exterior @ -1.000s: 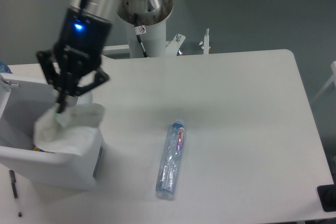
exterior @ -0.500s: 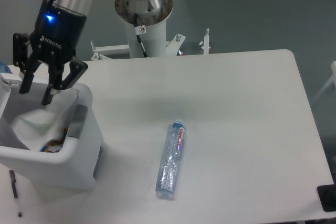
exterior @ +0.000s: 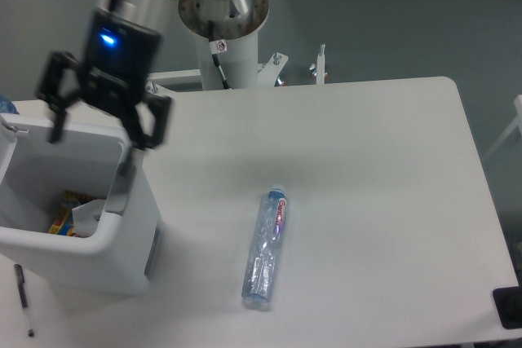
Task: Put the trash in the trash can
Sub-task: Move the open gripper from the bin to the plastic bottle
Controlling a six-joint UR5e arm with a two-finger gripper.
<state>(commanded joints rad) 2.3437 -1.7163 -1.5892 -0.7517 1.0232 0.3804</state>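
Clear plastic bottle lies lengthwise toward camera, right of the wide-open, empty tool above trash can.

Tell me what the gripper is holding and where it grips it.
Nothing. The gripper hangs open and empty above the trash can; the wrapper lies inside it.

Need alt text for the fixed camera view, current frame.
The robot's open tool hovers over a white trash can at the table's left edge, a wrapper inside. A crushed bottle lies mid-table; a black pen lies beside the can.
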